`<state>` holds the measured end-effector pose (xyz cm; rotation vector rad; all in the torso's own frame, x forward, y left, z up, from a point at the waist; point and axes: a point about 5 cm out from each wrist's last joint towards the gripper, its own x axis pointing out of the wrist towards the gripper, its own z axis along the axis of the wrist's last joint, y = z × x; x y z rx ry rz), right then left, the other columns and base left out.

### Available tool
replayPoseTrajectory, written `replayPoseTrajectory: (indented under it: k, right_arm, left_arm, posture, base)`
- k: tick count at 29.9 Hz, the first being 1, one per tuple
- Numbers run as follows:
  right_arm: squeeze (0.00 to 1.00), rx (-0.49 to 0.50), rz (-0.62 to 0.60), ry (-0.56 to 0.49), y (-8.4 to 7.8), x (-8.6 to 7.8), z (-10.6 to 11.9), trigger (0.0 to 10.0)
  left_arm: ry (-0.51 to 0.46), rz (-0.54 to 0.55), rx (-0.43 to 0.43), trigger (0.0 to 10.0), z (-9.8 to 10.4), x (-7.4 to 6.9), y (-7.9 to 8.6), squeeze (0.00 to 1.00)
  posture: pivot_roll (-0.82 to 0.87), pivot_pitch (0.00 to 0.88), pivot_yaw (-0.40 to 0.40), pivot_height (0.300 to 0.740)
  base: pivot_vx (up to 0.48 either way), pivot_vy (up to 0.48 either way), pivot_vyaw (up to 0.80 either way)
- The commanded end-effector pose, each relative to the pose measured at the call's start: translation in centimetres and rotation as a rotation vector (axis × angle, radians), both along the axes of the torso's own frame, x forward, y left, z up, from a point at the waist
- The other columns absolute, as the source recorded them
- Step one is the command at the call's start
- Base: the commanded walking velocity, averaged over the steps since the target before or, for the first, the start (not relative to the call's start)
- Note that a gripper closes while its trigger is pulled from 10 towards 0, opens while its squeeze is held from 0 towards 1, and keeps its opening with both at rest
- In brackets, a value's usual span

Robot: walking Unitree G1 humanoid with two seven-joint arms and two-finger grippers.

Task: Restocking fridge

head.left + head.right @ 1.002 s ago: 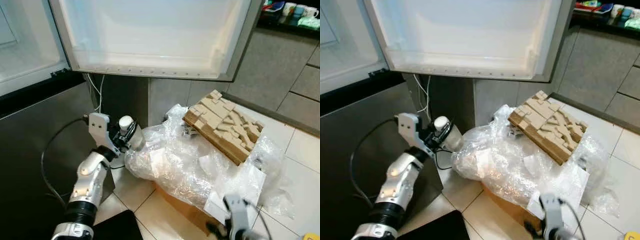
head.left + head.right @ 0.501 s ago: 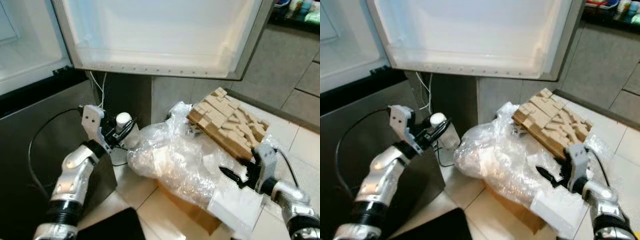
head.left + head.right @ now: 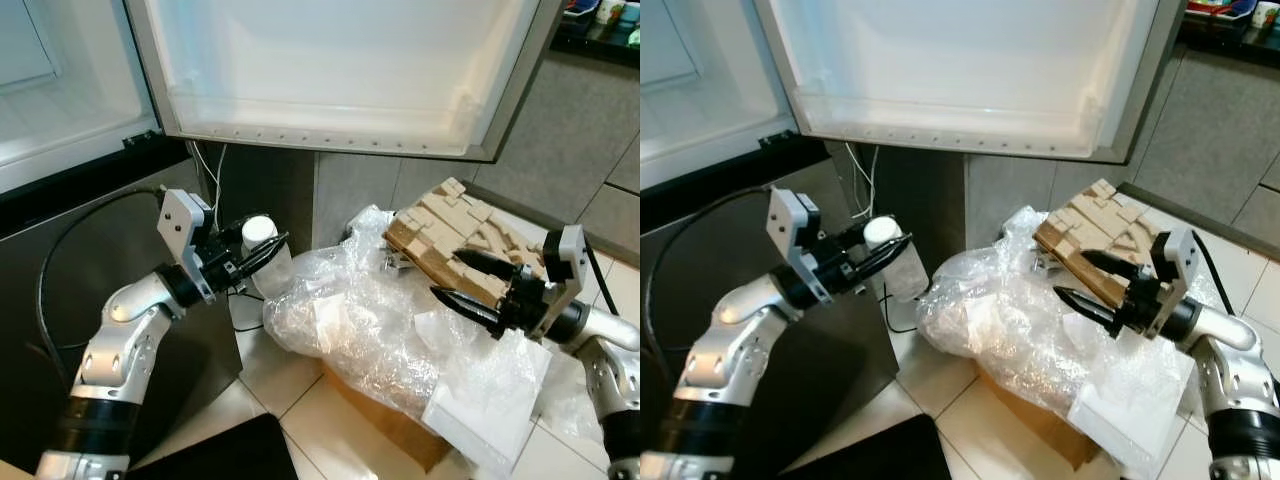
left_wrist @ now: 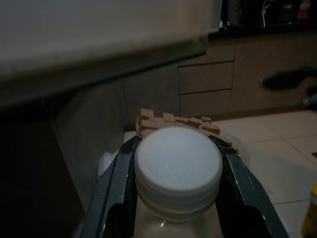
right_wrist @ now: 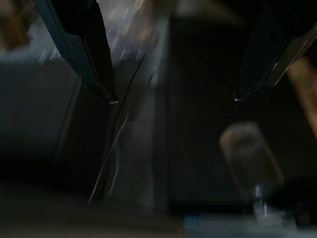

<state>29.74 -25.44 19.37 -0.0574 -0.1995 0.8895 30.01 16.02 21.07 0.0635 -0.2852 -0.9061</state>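
Note:
A clear bottle with a white cap (image 3: 260, 232) is held just below the open fridge door (image 3: 340, 70). My left gripper (image 3: 262, 250) is shut on the bottle's neck; the left wrist view has both black fingers (image 4: 121, 173) pressed against the white cap (image 4: 178, 168). The bottle's body (image 3: 902, 272) hangs beside the dark lower fridge front (image 3: 70, 250). My right gripper (image 3: 450, 278) is open with nothing between its fingers, raised over the crumpled plastic wrap (image 3: 370, 320) in front of the tan block stack (image 3: 450, 225).
The fridge interior (image 3: 60, 90) stands open at the left. White and black cables (image 3: 210, 165) hang behind the bottle. A cardboard box (image 3: 385, 415) lies under the plastic on the tiled floor (image 3: 600, 230). A shelf with cups (image 3: 600, 15) is at far right.
My right arm has risen from low at the bottom right to above the plastic wrap, fingers spread. My left gripper, still holding the bottle, has lifted slightly; the camera has shifted too.

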Motion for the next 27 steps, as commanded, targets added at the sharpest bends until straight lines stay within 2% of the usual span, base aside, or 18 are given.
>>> replayPoseTrajectory:
  k: [1, 2, 11, 17, 22, 27]
  right_arm:
    - [0.00, 0.017, -0.014, -0.048, 0.4, 0.3, 1.2, 10.0]
    - [0.00, 0.008, -0.061, -0.064, 0.7, 1.0, 1.8, 10.0]
    - [0.00, 0.006, -0.170, -0.087, 1.0, 2.3, 2.6, 10.0]
    - [0.00, -0.056, -0.267, -0.066, 0.2, 3.0, 2.8, 10.0]
    - [0.00, -0.097, -0.353, -0.025, -0.6, 3.4, 2.3, 10.0]
    - [0.00, -0.100, -0.341, -0.039, 0.8, 3.7, 2.6, 10.0]
  left_arm:
    - [-0.037, 0.010, 0.004, 10.0, 1.2, -0.1, 0.5, 0.00]
    - [-0.048, 0.022, -0.013, 10.0, 1.8, 0.1, 0.6, 0.00]
    - [-0.072, 0.069, -0.044, 10.0, 2.7, 0.5, 0.5, 0.00]
    - [-0.109, 0.122, -0.091, 10.0, 3.7, 0.9, 0.4, 0.00]
    - [-0.169, 0.129, -0.148, 10.0, 5.7, 1.0, 0.3, 0.00]
    - [-0.213, 0.151, -0.188, 10.0, 7.3, 1.3, 0.5, 0.00]
  posture:
    - [-0.01, 0.000, 0.017, 0.740]
    - [-0.01, 0.000, 0.017, 0.740]
    - [-0.01, 0.000, 0.011, 0.740]
    - [-0.01, 0.000, 0.008, 0.740]
    - [-0.01, 0.000, 0.008, 0.740]
    - [-0.02, 0.000, 0.007, 0.740]
  base:
    - [0.000, 0.000, 0.00]
    - [0.000, 0.000, 0.00]
    - [0.000, 0.000, 0.00]
    - [0.000, 0.000, 0.00]
    - [0.000, 0.000, 0.00]
    - [0.000, 0.000, 0.00]
